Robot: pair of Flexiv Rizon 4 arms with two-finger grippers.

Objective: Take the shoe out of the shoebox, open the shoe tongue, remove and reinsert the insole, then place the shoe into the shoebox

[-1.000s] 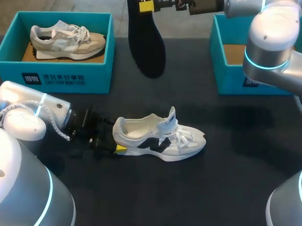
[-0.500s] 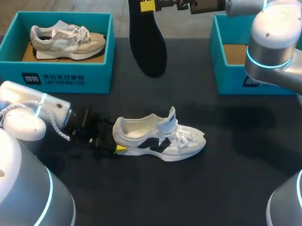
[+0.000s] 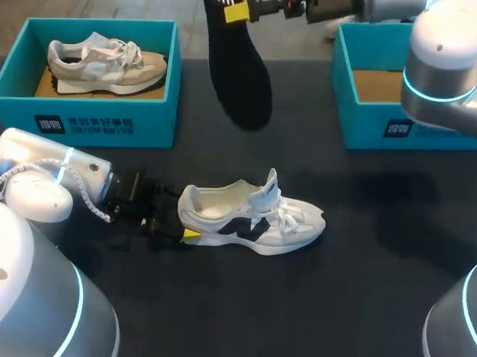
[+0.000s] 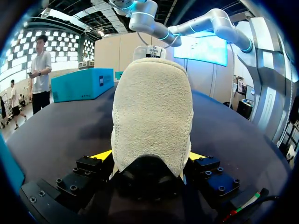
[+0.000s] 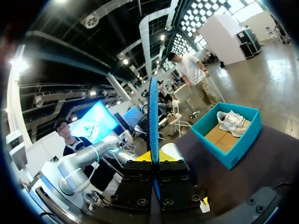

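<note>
The left gripper (image 4: 150, 156) is clamped on the heel of the white shoe (image 3: 253, 218) with black side markings, one yellow tip on each side of the padded heel counter. The shoe lies on its sole near the middle of the dark table (image 3: 312, 314), toe towards the table's right edge, with its tongue lifted upright and the opening bare.

The right gripper (image 5: 153, 157) pinches the heel end of a thin black insole (image 3: 240, 77) with a blue underside, jaws narrow on its flat faces. The insole hangs toe-down in the air above the table's far edge, well apart from the shoe.

An open teal shoebox (image 3: 373, 127) showing only its cardboard floor stands at the far right corner. A second teal shoebox (image 3: 84, 117) at the far left corner holds a beige shoe (image 3: 105, 63).

The insole looks ready for reinsertion. To do that well:
- Bring it over the shoe with its toe end pointing at the shoe's toe.
- Feed the tip in low under the raised tongue, at a shallow slant.
- Slide it forward before pressing the heel end down.
- Have the left gripper hold the heel firmly so the shoe does not skid or tip.
- Mind the laces and tongue, which could catch the limp tip and fold it.
</note>
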